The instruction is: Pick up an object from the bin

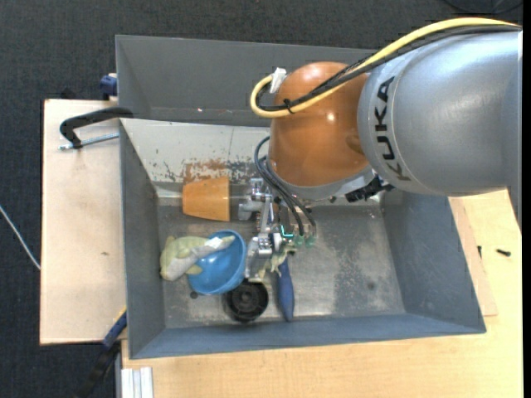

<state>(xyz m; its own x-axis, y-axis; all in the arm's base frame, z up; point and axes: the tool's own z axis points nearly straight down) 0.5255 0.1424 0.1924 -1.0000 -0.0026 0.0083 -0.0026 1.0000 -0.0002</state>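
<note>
Seemingly at the reaching step, the gripper [267, 254] hangs just right of the blue bowl [217, 265] at the bin's [373, 280] near left, spread or pressed together I cannot tell; next probably calls for pinching the bowl's rim.

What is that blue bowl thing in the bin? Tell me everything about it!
The blue bowl is round, smooth and shiny, maybe plastic. It lies tilted on the floor of the grey bin, towards the view's lower left. A pale yellow-green toy animal lies against its left side. A black round thing sits just below it. The gripper is right beside its right rim; whether they touch, I cannot tell.
</note>
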